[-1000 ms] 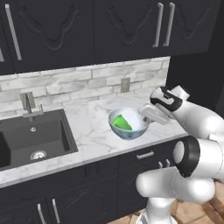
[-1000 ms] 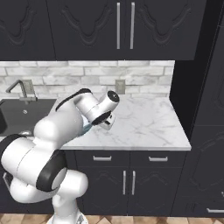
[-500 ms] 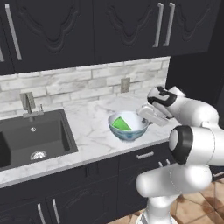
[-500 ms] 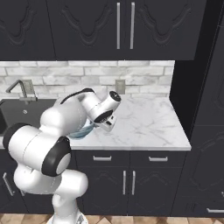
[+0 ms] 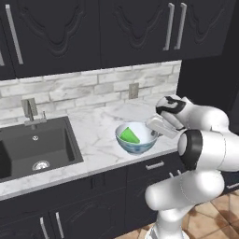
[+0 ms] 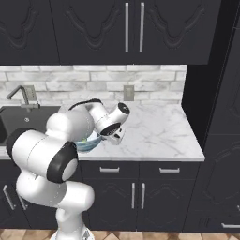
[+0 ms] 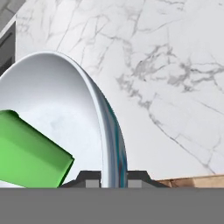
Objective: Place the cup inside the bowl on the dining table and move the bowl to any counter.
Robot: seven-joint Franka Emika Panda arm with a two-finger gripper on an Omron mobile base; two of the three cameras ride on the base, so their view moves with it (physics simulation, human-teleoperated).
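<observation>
The bowl (image 5: pixel 134 148), white inside and pale blue patterned outside, sits low on the marble counter (image 5: pixel 95 133) near its front edge. Inside it the bright-green cup (image 5: pixel 129 136) lies on its side. My gripper (image 5: pixel 157 134) is shut on the bowl's right rim. In the hand view the bowl (image 7: pixel 57 100) takes up the left, the cup (image 7: pixel 30 155) rests at lower left, and my gripper (image 7: pixel 110 179) has one fingertip on each side of the rim. From the right base view my arm hides most of the bowl (image 6: pixel 90 141).
A dark inset sink (image 5: pixel 32 149) with a faucet (image 5: pixel 30 109) lies left of the bowl. A wall outlet (image 5: pixel 134 90) sits in the brick backsplash behind. Black upper cabinets hang overhead, and a tall dark cabinet (image 6: pixel 215 117) ends the counter (image 6: pixel 154 136) on the right.
The bowl with the cup has come down a little toward the counter and tilts less. My arm's elbow has risen.
</observation>
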